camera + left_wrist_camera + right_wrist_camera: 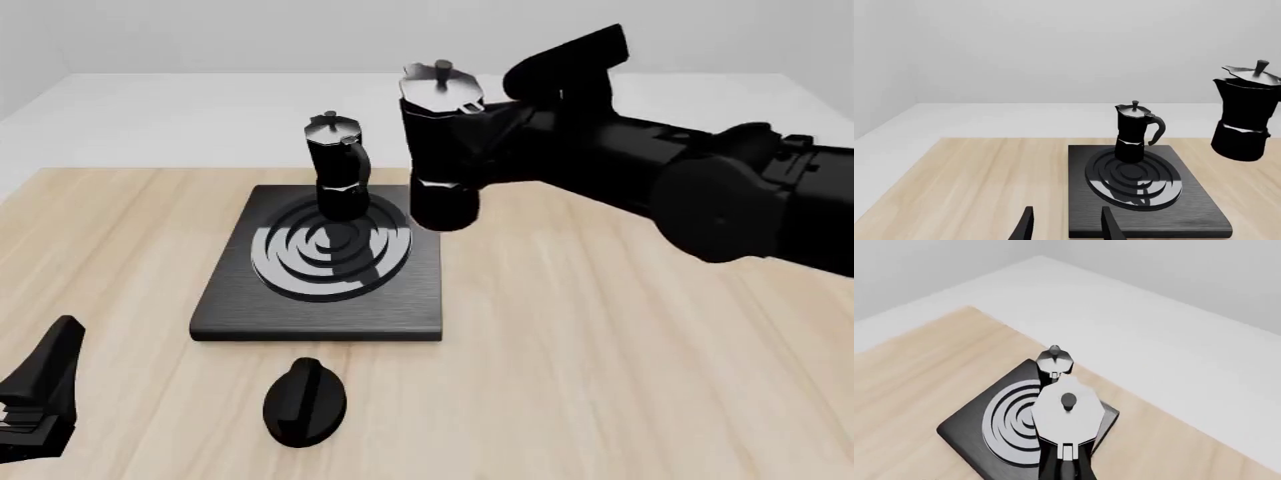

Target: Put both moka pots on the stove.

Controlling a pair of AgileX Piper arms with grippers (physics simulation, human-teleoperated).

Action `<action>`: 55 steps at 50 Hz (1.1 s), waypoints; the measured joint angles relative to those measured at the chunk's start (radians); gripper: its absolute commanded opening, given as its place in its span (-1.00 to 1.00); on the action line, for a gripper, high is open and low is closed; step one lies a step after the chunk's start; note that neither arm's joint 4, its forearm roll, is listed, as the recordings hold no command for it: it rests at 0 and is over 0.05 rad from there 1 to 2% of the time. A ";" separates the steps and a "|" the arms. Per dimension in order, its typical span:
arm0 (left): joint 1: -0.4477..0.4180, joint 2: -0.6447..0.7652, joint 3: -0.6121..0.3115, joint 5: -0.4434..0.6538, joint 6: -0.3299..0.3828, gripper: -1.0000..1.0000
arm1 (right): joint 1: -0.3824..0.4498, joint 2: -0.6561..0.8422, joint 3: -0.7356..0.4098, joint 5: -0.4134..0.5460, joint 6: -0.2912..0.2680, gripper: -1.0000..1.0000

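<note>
The second moka pot [441, 150] hangs upright, pinched in my right gripper [514, 125], over the stove's [320, 310] right edge; my left gripper [1064, 225] idles, spread.

One moka pot [336, 165] stands on the stove [320, 320], another moka pot [441, 150] raised right.

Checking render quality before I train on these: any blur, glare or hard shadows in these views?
All three views are sharp, with soft, even light. Left wrist view: the ringed burner on the flat black stove slab mirrors the black faceted moka pot standing on it. Front view: only faint shadows on the wooden table. Right wrist view: the carried pot's silvery lid looks bright but keeps its detail.
</note>
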State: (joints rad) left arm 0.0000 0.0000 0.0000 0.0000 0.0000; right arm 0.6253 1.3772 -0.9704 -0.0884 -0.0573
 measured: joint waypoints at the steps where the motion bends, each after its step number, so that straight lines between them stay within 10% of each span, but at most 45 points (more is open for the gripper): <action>1: 0.000 0.000 0.000 0.000 0.000 1.00 | 0.007 0.006 -0.004 -0.001 0.000 -1.00; 55: 0.000 0.000 0.000 0.000 0.000 1.00 | 0.203 0.274 -0.207 -0.025 0.017 -1.00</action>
State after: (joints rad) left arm 0.0000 0.0000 0.0000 0.0000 0.0000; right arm 0.8282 1.6507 -1.1773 -0.1130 -0.0406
